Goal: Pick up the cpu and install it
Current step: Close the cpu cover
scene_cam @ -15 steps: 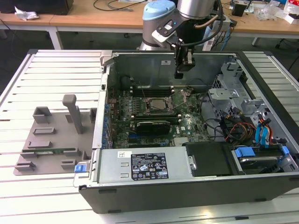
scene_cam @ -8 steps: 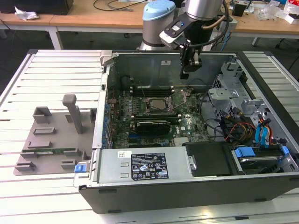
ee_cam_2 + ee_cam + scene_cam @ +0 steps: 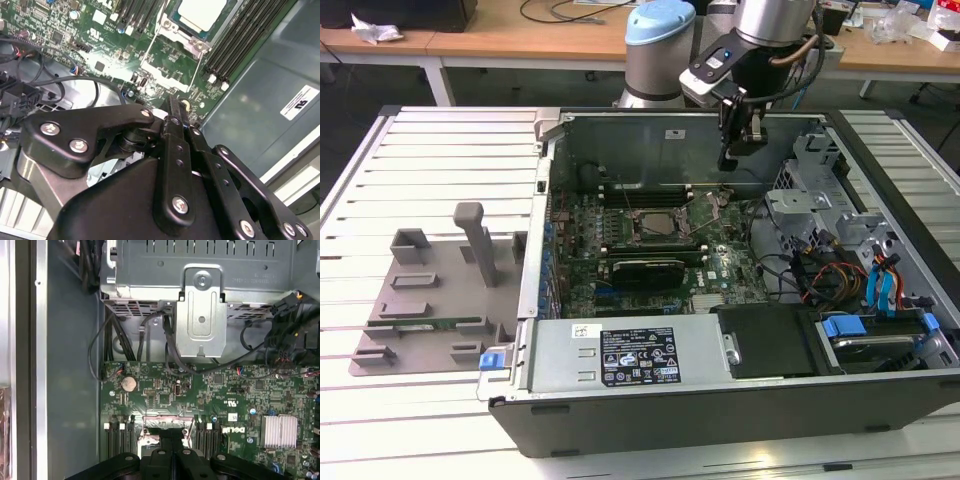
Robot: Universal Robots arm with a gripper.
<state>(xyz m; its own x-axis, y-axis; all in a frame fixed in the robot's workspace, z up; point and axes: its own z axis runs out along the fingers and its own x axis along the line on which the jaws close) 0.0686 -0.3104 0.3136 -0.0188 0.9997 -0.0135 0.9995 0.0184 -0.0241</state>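
1. Plainly, the gripper hangs over the motherboard, clenched on nothing.
2. The cpu lies flat in its socket just beyond the fingertips, apparently seated, which would explain the empty grip.
3. The socket frame stands open nearer the fingertips, leaving the chip exposed.
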